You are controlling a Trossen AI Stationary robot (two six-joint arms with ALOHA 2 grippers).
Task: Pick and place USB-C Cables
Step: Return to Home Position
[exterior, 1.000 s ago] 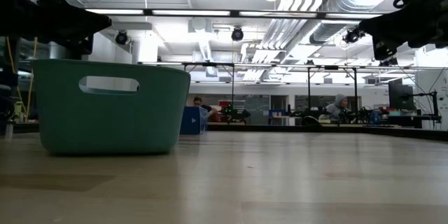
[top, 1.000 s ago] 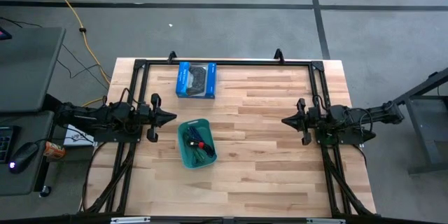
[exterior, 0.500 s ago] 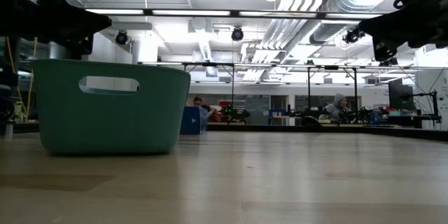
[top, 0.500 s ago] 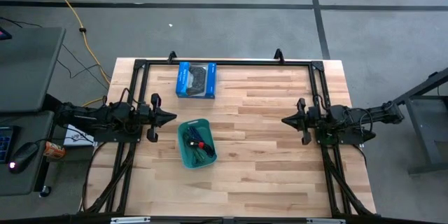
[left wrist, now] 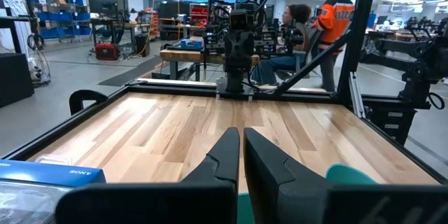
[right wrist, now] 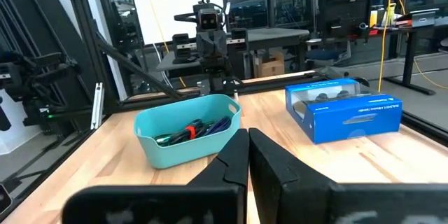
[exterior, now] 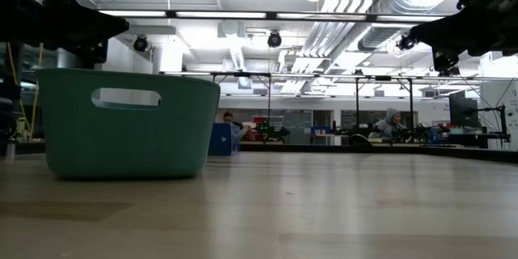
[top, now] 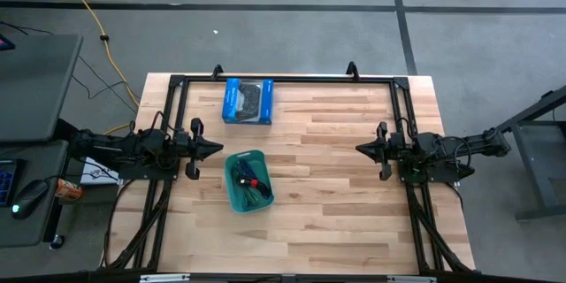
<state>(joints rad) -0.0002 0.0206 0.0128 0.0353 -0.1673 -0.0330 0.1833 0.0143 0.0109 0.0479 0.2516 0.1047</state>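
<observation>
The USB-C cables [top: 248, 179] lie bundled inside the teal bin [top: 233, 196], left of the table's middle; black, red, blue and green strands show there and in the right wrist view [right wrist: 192, 130]. My left gripper [top: 220, 148] hovers shut above the table's left side, just off the bin's far-left corner, pointing right. My right gripper [top: 358, 151] hovers shut above the right side, pointing left toward the bin. In the left wrist view the fingers [left wrist: 241, 136] are together; in the right wrist view [right wrist: 248, 136] as well.
A blue box picturing a game controller [top: 248, 101] lies flat near the far edge, left of centre. A black frame [top: 292, 78] borders the table. Bare wood lies between the bin and the right gripper. People stand in the room beyond [left wrist: 334, 14].
</observation>
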